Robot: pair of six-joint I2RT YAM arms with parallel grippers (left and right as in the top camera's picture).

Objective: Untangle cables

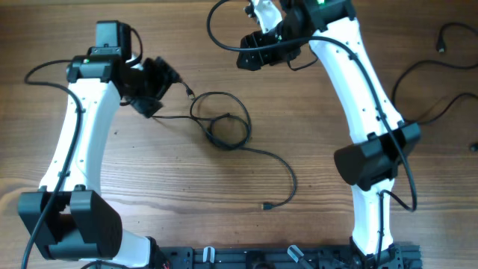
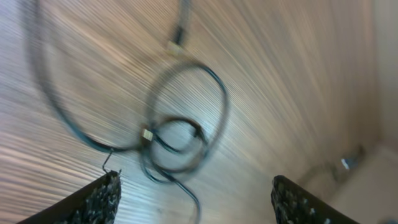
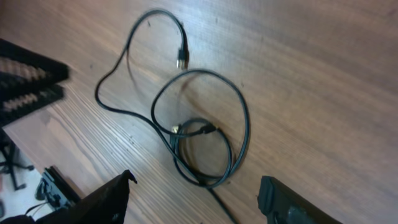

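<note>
Bare table [image 1: 172, 187] lies open from 6 to 8 o'clock of the cables [image 1: 224, 123]; their tail trails toward 5. The left gripper [image 1: 168, 90] crowds 10 o'clock, the right gripper [image 1: 246, 58] 1 o'clock.

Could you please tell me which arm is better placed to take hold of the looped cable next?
Probably the left arm: its open jaws sit right beside the cable, near its plug. The right arm has open jaws too, but they are farther from the loops.
</note>
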